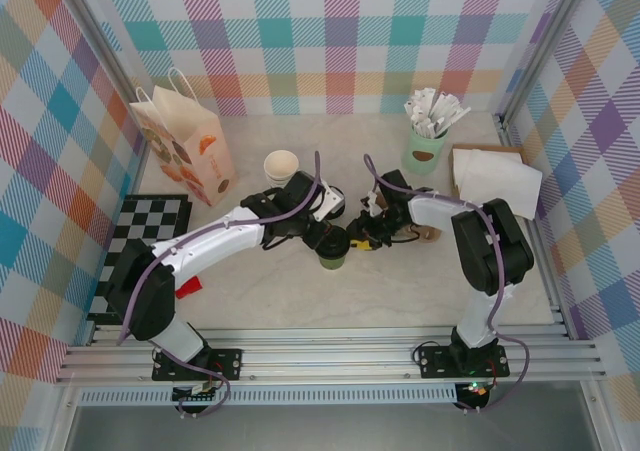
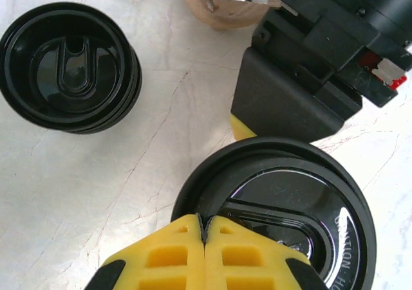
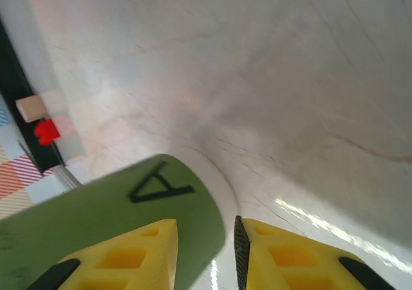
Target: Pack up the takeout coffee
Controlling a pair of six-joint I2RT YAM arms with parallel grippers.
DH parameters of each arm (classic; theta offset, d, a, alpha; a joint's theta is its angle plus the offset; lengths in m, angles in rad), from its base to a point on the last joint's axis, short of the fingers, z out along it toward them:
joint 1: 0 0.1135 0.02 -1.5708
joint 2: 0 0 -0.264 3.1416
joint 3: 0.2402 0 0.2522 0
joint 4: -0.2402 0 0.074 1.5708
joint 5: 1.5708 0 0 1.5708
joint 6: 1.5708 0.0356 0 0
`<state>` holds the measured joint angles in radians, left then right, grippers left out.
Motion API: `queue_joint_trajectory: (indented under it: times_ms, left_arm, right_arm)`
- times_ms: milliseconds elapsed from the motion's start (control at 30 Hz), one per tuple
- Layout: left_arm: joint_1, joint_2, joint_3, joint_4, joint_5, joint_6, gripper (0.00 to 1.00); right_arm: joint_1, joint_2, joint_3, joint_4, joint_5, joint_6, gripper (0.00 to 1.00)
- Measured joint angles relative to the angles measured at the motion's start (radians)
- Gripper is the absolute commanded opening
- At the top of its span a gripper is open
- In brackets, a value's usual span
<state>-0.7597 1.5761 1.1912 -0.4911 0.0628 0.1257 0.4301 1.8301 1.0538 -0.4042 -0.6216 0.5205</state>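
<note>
The left gripper (image 2: 205, 220) is clenched shut on nothing, its tips over the rim of the black lid (image 2: 290, 193) on the takeout coffee (image 1: 333, 253). The right gripper (image 3: 206, 224) stands partly parted against the cup's green wall; whether it grips cannot be told. The coffee stands mid-table (image 1: 420, 291), between the grippers, with a stack of lids (image 2: 69, 66) nearby.

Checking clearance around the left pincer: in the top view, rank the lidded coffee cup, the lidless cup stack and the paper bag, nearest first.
1. Lidded coffee cup, under the left pincer, mid-table.
2. Lidless cup stack, behind it, slightly left.
3. Paper bag, back left corner.
</note>
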Motion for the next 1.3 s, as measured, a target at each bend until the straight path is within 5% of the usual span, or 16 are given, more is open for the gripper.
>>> queue_joint_trajectory:
  times_ms: [233,367,467,700,1033,1300]
  left_arm:
    - [-0.003,-0.036,-0.012,-0.063,-0.091,-0.152,0.00]
    - [-0.004,-0.042,0.008,-0.148,-0.146,-0.293,0.00]
    - [-0.006,-0.042,0.027,-0.206,-0.189,-0.402,0.00]
    - [-0.030,-0.033,0.081,-0.272,-0.244,-0.568,0.00]
    - [-0.052,0.058,0.221,-0.291,-0.264,-0.631,0.00]
    - [-0.107,0.198,0.341,-0.357,-0.292,-0.625,0.13]
  right_arm:
    - [0.023,-0.146,0.025,0.002,0.135,0.034,0.46]
    - [0.024,-0.279,0.008,0.059,0.181,0.068,0.66]
    - [0.024,-0.366,-0.082,0.169,0.171,0.114,0.81]
    - [0.029,-0.393,-0.217,0.303,0.066,0.144,0.99]
    - [0.030,-0.562,-0.254,0.292,0.162,-0.021,1.00]
    - [0.029,-0.598,-0.287,0.198,0.269,-0.186,1.00]
